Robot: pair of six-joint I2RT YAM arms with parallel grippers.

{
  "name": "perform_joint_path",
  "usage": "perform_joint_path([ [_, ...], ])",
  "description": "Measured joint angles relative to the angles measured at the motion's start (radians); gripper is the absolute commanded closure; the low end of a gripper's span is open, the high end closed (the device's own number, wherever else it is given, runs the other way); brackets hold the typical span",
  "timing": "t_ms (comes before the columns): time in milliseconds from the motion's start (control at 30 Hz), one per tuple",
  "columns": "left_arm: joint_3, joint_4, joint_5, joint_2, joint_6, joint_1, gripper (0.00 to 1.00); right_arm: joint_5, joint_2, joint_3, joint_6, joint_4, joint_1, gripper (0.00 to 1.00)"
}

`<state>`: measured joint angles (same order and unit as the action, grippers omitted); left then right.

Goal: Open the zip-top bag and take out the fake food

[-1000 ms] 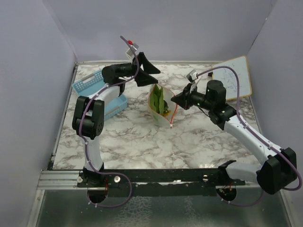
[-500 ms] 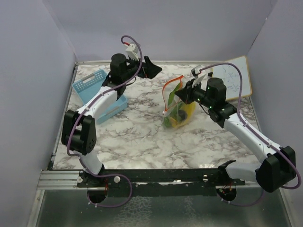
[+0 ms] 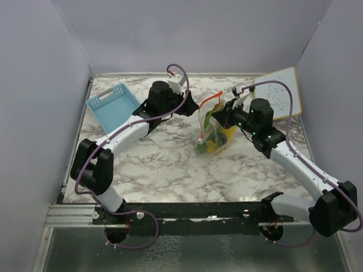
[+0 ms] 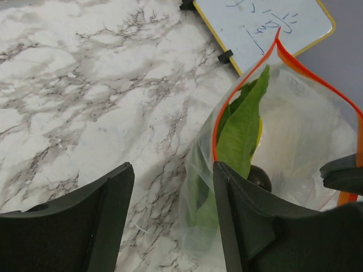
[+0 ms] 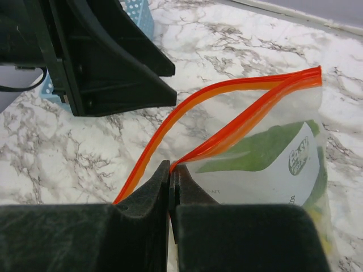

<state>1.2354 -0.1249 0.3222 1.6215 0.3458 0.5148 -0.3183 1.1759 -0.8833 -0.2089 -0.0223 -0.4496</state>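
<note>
Pinching small clear floppy zip-top bag (image 5: 266, 170) by its orange-red strip (image 5: 255, 84), right pincer (image 5: 170, 170) clenched; left pincer (image 4: 172, 167) released, bag just beside it.

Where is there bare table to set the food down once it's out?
The widest bare marble is the near strip between bag and front rail. It is crowded further back, from basket past bag to whiteboard.

Surface (image 3: 170, 164): white marble pattern with grey veins, flat.
Back wall (image 3: 193, 34): plain pale lavender panel.
Left wall (image 3: 34, 113): same panel, in shade.
Right wall (image 3: 334, 73): same panel.
Near edge: aluminium rail (image 3: 74, 213), with dull metal sheet (image 3: 187, 252) below it.
Light: even, with soft shadows.
</note>
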Motion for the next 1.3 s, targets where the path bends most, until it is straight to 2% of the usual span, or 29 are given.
perform_joint_path([
  [100, -0.019, 0.013, 0.018, 0.000, -0.015, 0.016, 0.35, 0.019, -0.017, 0.005, -0.004, 0.000, 0.000, 0.99],
  [200, -0.021, 0.014, 0.029, 0.000, -0.024, 0.027, 0.22, 0.029, -0.027, 0.014, -0.008, -0.001, 0.000, 0.99],
  [267, -0.031, 0.002, 0.027, -0.004, -0.023, 0.032, 0.19, 0.032, -0.027, 0.020, -0.013, -0.001, 0.000, 0.99],
  [667, -0.039, 0.001, 0.003, -0.041, -0.001, 0.045, 0.21, 0.040, -0.027, 0.027, -0.026, -0.002, 0.000, 0.99],
  [933, -0.032, 0.015, -0.017, -0.056, -0.005, 0.097, 0.23, 0.044, -0.036, 0.038, -0.034, -0.012, 0.000, 0.99],
  [1033, -0.032, 0.024, -0.027, -0.052, -0.014, 0.107, 0.31, 0.044, -0.037, 0.054, -0.047, -0.031, 0.000, 0.99],
  [1100, -0.032, 0.027, -0.036, -0.040, -0.023, 0.109, 0.40, 0.044, -0.037, 0.068, -0.056, -0.048, 0.000, 0.99],
  [1133, -0.032, 0.030, -0.040, -0.031, -0.024, 0.109, 0.47, 0.044, -0.038, 0.076, -0.061, -0.058, 0.000, 0.99],
  [1200, -0.031, 0.035, -0.045, -0.007, -0.027, 0.109, 0.71, 0.042, -0.039, 0.097, -0.076, -0.086, 0.000, 0.99],
  [1300, -0.006, 0.050, -0.053, 0.039, -0.031, 0.111, 0.98, 0.037, -0.039, 0.119, -0.089, -0.114, 0.000, 0.99],
])
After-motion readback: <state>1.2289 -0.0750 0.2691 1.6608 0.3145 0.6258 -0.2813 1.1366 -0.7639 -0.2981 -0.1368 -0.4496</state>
